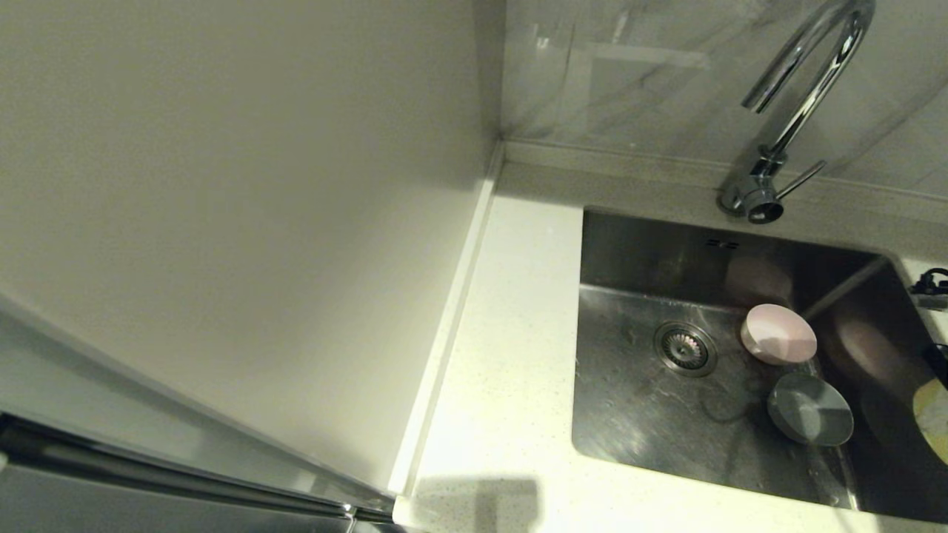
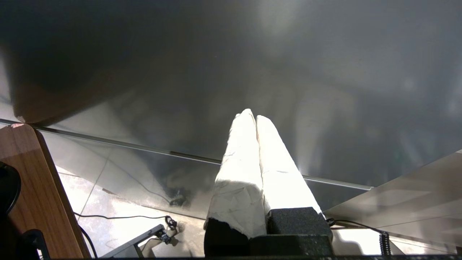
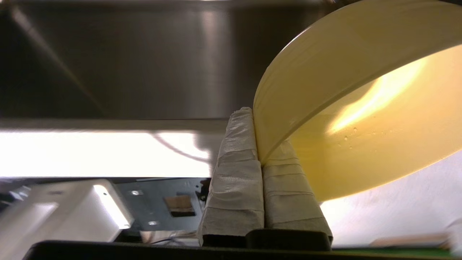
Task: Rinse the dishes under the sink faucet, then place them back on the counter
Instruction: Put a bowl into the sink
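In the head view the steel sink holds a pale pink bowl beside the drain strainer and a grey-blue bowl nearer the front. The yellow bowl shows at the right edge over the basin. In the right wrist view my right gripper is shut on the rim of the yellow bowl, which has water drops inside. The chrome faucet arches above the back ledge. My left gripper is shut on nothing, parked low in front of a steel panel.
White speckled counter runs along the sink's left side and front. A plain off-white side panel rises at the left. The faucet's lever handle points right. A black cable piece sits at the sink's far right corner.
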